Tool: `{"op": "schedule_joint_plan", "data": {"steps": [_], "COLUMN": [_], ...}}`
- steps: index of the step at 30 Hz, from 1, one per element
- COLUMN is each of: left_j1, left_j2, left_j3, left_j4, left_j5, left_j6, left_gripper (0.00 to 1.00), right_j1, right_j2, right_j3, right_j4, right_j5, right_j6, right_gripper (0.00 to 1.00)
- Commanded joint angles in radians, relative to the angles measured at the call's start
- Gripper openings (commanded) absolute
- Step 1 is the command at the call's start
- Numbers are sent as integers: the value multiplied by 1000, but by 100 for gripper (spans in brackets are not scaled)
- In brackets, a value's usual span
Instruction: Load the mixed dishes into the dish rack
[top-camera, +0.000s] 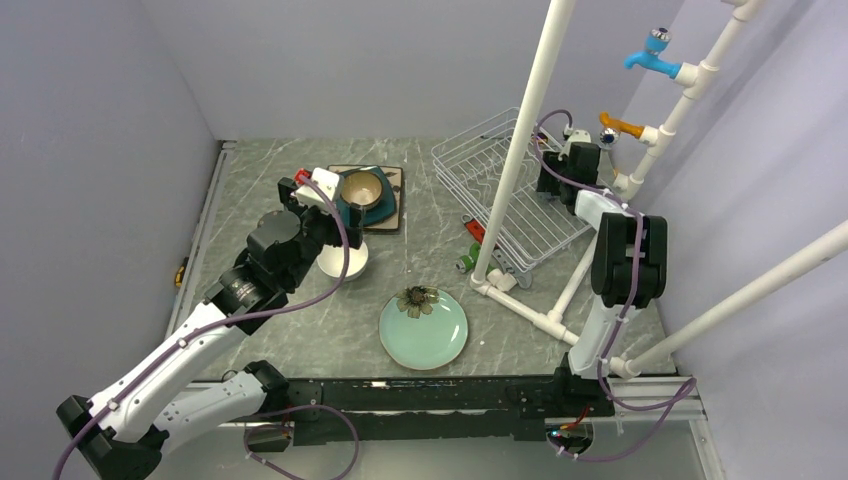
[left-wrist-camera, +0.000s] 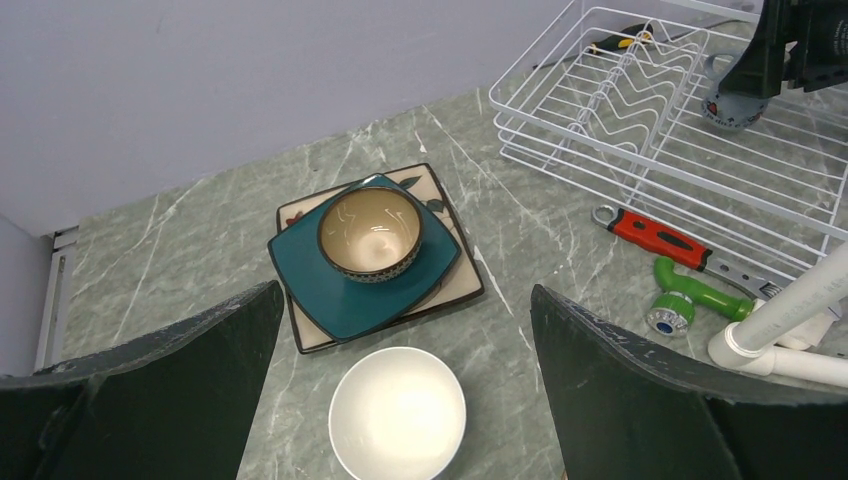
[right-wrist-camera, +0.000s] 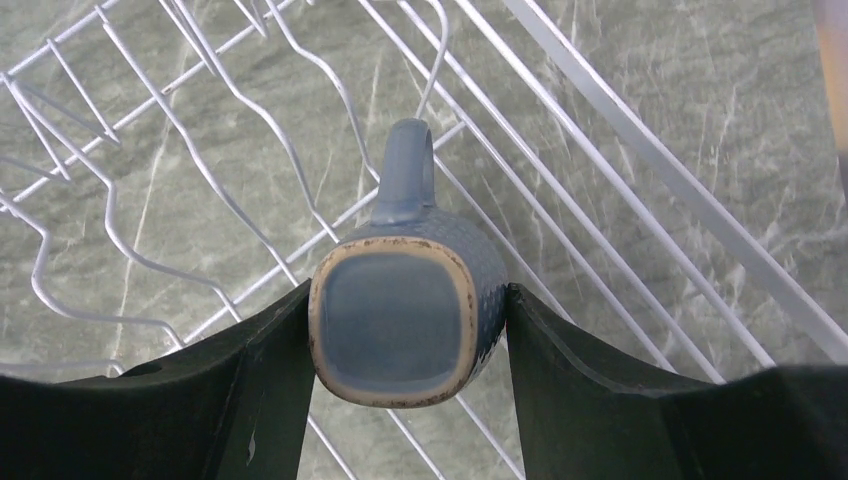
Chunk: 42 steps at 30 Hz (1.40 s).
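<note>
The small blue-grey mug (right-wrist-camera: 395, 300) hangs over the dish rack (left-wrist-camera: 620, 100), which stands at the bench's (left-wrist-camera: 180, 250) far right corner. The right gripper (right-wrist-camera: 400, 340) pinches it by 2 opposite walls, jaws about half apart and tight on its sides. The base faces the wrist and the handle points away, probably so it can go down among the wires; whether it touches them I cannot tell. Toward the far edge, the brown glazed bowl (left-wrist-camera: 370, 232) sits on the teal square plate (left-wrist-camera: 310, 270), itself stacked on the cream square plate with flowers (left-wrist-camera: 462, 288). The white bowl (left-wrist-camera: 397, 412) stands just beside that stack, and the mint-green round plate (top-camera: 425, 335) lies by the near edge. The left gripper (left-wrist-camera: 405, 290) hovers above bowl and stack with jaws fully spread, holding nothing, likely readying the next pick.
</note>
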Motion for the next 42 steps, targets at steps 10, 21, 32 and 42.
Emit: {"op": "schedule_joint_plan", "data": {"steps": [10,21,32,42], "left_j1": [6,8,9,9], "left_j2": [-1,6,21,16], "left_j3": [31,32,35,38], "left_j4": [19,13,7,5], "left_j5": [23,21,38,38], "left_j6": [-17,-17,-17,-18], "left_gripper": [99,99,99,99], "right_j1": [1,22,32,30], "right_j2": [3,-77,-90,19], "right_j3": [42,26,14,88], "right_j4": [73,7,-35,-44], "right_j5": [67,135,192,380], "right_j6": [49,72,110,373], "right_gripper": [73,100,100,98]}}
